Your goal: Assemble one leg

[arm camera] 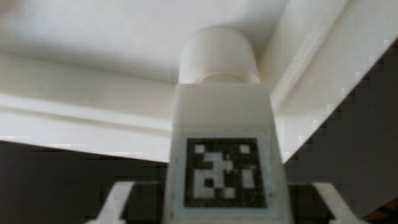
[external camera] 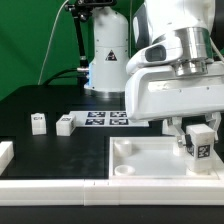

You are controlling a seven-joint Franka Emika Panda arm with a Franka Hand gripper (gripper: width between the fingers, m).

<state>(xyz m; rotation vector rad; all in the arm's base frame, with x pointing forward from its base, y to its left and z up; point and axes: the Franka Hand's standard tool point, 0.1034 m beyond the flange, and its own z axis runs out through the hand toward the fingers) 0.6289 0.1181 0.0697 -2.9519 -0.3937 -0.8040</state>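
Exterior view: the claw (external camera: 197, 128) is clamped on the leg (external camera: 199, 148), holding it upright on the tray's corner socket, toward the exterior view's right. Wrist view: the leg's long axis runs straight out from the claw, square end against the tray's round corner socket.

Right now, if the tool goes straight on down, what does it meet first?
Probably the white tray: the leg clamped in the tool already stands on its corner socket, though depth is unclear.
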